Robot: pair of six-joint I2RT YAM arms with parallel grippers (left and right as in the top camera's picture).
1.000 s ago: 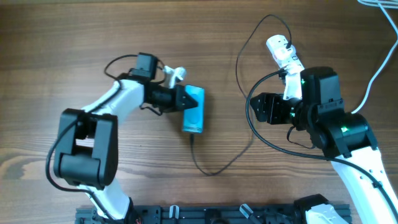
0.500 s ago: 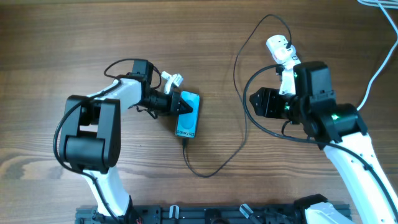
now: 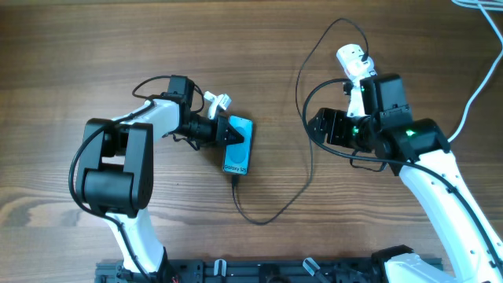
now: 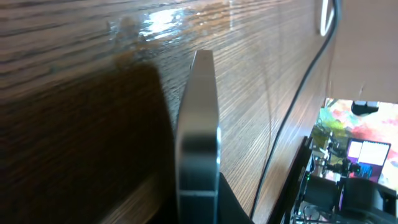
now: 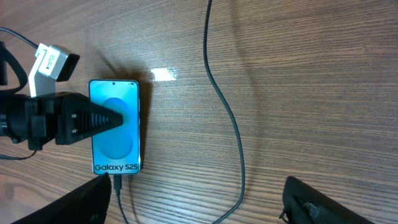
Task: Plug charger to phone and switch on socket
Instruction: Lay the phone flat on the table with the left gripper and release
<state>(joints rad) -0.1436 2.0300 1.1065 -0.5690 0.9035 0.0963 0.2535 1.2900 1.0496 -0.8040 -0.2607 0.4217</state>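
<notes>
The phone point(image 3: 238, 149), with a cyan screen, lies on the table; it also shows in the right wrist view point(image 5: 115, 127). My left gripper point(image 3: 229, 132) is shut on its left long edge, and the left wrist view shows the phone edge-on point(image 4: 198, 137) between the fingers. The charger cable point(image 3: 302, 185) has its dark connector point(image 5: 115, 182) in the phone's bottom end. It loops right and up to the white socket point(image 3: 354, 63), which is mostly hidden under my right arm. My right gripper point(image 3: 318, 126) is open and empty, hovering right of the phone with its fingers wide apart point(image 5: 199, 208).
A thick white lead point(image 3: 478, 82) trails off at the upper right. The black cable point(image 5: 227, 118) curves across the wood between the two arms. A black rail point(image 3: 275, 271) runs along the front edge.
My left gripper has drawn the phone a little left and down, turning it. My right arm has moved slightly left and lower.
</notes>
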